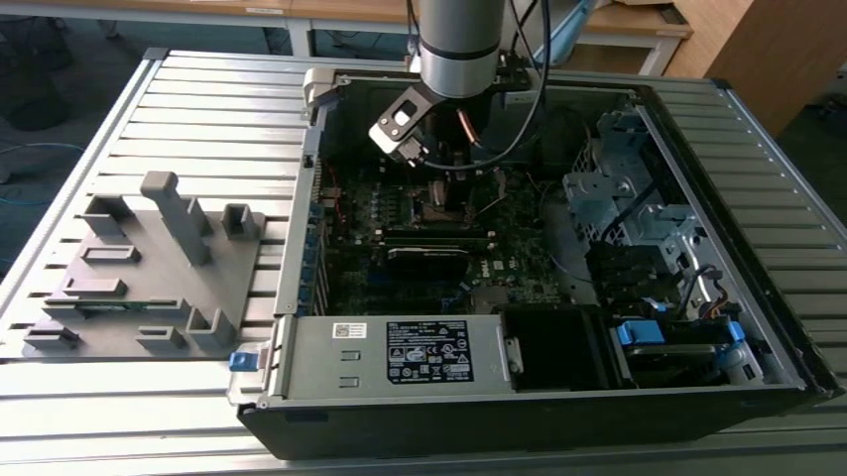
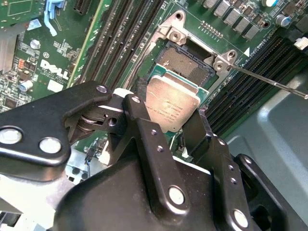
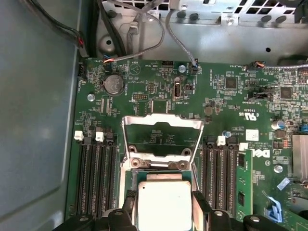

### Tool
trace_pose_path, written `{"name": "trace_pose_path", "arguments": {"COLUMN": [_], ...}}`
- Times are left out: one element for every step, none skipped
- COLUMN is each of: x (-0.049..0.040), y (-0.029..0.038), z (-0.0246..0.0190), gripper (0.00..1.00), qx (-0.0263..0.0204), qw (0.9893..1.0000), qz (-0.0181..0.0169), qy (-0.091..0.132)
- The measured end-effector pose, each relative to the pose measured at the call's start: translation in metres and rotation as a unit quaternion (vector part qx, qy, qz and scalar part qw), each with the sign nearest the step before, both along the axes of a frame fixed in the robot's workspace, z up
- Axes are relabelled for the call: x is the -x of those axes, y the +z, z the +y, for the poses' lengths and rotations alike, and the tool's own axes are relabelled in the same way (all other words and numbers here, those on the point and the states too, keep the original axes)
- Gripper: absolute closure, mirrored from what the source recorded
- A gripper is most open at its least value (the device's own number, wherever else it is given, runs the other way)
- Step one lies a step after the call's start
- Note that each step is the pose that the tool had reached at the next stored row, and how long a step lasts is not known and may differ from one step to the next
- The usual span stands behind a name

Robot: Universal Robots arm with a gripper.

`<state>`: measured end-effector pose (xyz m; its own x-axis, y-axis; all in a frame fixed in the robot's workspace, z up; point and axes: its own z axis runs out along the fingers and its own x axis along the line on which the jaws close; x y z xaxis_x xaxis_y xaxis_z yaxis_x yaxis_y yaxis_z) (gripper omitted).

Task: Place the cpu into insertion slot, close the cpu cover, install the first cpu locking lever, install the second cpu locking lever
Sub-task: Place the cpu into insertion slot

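The gripper [image 2: 168,120], jaws closed on the cpu [image 3: 163,204], hangs seemingly just above the insertion slot [image 2: 185,65] (its cpu cover [image 3: 161,121] stands open).

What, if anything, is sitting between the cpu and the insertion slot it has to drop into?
Nothing visible does. The gripper holds the cpu between its fingers close to the open insertion slot. The cpu cover is swung up and back off the slot, and the thin locking lever sticks out to one side.

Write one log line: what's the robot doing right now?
hand: shut on cpu | cpu: over insertion slot | cpu cover: open
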<state>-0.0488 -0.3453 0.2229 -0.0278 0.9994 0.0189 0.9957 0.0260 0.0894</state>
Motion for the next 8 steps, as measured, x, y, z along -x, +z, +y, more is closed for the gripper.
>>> {"name": "trace_pose_path", "arguments": {"x": [0.0005, 0.001, 0.0017, 0.0022, 0.0027, 0.0032, 0.0038, 0.0045], "y": [-0.0009, -0.0019, -0.003, -0.0043, -0.0056, -0.0068, -0.0079, -0.0089], "z": [0.0003, 0.0006, 0.0009, 0.0012, 0.0014, 0.0015, 0.0016, 0.0017], "gripper": [0.46, 0.46, 0.46, 0.46, 0.46, 0.46, 0.46, 0.46], "qx": [0.0, 0.0, 0.0001, 0.0, 0.0001, 0.0, 0.0, 0.0], "qw": [1.0, 1.0, 1.0, 1.0, 1.0, 1.0, 1.0, 1.0], "qz": [0.0, 0.0, 0.0, 0.0, 0.0, 0.0, 0.0, 0.0], "qy": [-0.001, -0.002, -0.003, -0.004, -0.004, -0.006, -0.007, -0.009]}}
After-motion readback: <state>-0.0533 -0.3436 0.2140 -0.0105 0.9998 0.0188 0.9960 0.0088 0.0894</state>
